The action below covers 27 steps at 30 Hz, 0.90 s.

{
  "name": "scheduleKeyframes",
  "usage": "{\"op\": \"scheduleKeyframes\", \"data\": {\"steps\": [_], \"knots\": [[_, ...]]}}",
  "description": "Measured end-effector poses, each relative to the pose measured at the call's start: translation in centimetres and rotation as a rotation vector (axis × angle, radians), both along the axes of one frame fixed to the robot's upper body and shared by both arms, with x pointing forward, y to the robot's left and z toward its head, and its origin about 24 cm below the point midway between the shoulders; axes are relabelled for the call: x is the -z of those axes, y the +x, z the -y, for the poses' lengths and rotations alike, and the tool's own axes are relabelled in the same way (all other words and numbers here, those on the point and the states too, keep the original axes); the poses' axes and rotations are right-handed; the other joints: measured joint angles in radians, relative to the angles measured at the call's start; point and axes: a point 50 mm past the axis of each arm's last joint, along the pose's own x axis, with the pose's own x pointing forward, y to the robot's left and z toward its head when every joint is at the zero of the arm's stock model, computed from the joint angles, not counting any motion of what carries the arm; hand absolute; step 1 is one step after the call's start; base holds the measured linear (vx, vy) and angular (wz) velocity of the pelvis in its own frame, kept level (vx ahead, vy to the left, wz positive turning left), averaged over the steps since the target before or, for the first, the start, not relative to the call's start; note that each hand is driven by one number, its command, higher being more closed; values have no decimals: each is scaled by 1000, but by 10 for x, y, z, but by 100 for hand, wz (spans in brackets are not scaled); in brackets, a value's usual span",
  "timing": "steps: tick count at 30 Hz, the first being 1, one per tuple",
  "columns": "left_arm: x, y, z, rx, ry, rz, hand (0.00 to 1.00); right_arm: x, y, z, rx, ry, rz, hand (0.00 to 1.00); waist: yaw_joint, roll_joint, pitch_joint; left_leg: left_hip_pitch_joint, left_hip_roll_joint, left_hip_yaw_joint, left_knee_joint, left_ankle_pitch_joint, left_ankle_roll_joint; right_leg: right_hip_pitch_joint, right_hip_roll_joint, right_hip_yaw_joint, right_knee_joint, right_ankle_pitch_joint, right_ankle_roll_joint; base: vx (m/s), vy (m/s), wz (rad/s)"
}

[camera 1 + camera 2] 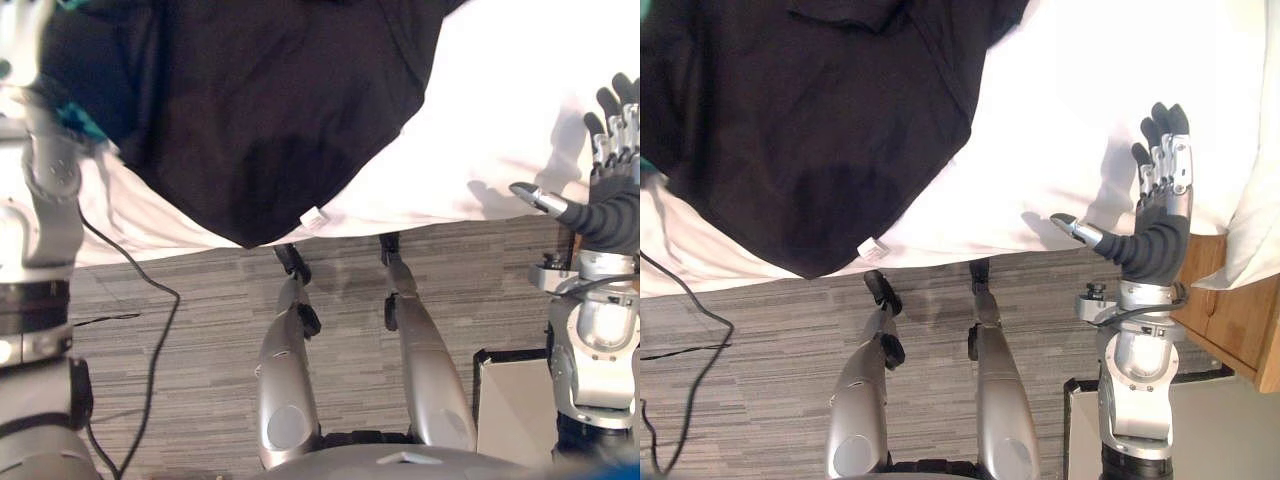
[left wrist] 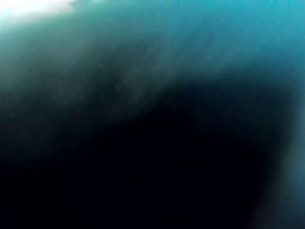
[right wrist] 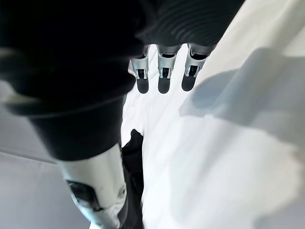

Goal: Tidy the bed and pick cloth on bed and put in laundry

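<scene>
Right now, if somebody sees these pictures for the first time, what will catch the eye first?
A large black cloth lies spread over the white bed, with one corner hanging over the near edge toward the floor. To the right of it, the robot's right hand is raised over the bare sheet, open, with its fingers straight.

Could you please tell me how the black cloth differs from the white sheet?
The black cloth is dark; the white sheet is bright. The cloth lies on top of the sheet, covering only part of it, while the sheet spreads wider beneath. The cloth has a small white tag at its corner; the sheet shows none. Both are soft, creased fabric.
</scene>
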Motion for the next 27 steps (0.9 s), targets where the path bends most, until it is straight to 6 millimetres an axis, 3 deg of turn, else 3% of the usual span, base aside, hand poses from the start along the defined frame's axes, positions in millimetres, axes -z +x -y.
{"op": "scheduleKeyframes", "data": {"steps": [2, 6, 9, 12, 16, 19, 21, 23, 25, 27], "knots": [[15, -5, 10, 69, 10, -56, 100, 3, -1, -1, -13, -8, -13, 0, 1, 0, 0, 21, 0, -8, -1, 0, 0, 26, -2, -6, 0, 0, 0, 26, 29, 14], [71, -28, 40, 304, -39, -303, 100, 11, -2, -11, -72, -21, -53, 0, 10, 5, -7, 104, -9, -25, -9, 0, 0, 118, -6, -36, -1, -3, -1, 18, 47, 10], [105, -48, 56, 431, -109, -462, 100, 21, -3, -17, -80, -62, -104, 0, 22, 7, -64, 134, -23, -48, -22, 0, 0, 160, -20, -70, 6, -50, -20, -2, 3, 27], [119, -60, 59, 465, -152, -555, 100, 34, 2, -21, -58, -130, -176, 0, 42, 16, -102, 193, -21, -67, -27, 0, 1, 219, -21, -90, 31, -83, -26, -6, -13, 20], [124, -70, 63, 521, -213, -615, 100, 62, 9, -20, 1, -239, -337, 0, 67, 27, -217, 263, -34, -106, -60, 7, 5, 268, -34, -125, 97, -146, -28, 24, 8, 24], [121, -73, 58, 515, -226, -617, 100, 71, 19, -22, 33, -319, -380, 0, 63, 30, -236, 279, -50, -145, -64, 12, 11, 285, -43, -137, 128, -168, -23, -30, 28, 32], [130, -67, 46, 485, -303, -630, 100, 78, 32, -22, 57, -374, -420, 0, 62, 33, -243, 272, -61, -164, -68, 19, 22, 285, -54, -155, 127, -170, -20, -67, 40, 23], [162, -45, 18, 345, -449, -669, 100, 89, 51, -22, 92, -443, -492, 0, 62, 37, -245, 271, -71, -173, -87, 36, 31, 283, -60, -158, 124, -163, -16, -82, 46, 16], [197, -36, -9, 168, -515, -779, 100, 91, 69, -26, 105, -546, -512, 0, 55, 31, -241, 260, -75, -187, -96, 42, 33, 280, -63, -162, 116, -154, -10, -79, 31, 14], [219, -42, -12, 130, -543, -859, 100, 79, 83, -24, 142, -632, -470, 0, 61, 26, -240, 237, -83, -191, -96, 45, 41, 256, -72, -162, 120, -149, -5, -51, 37, 11]]}}
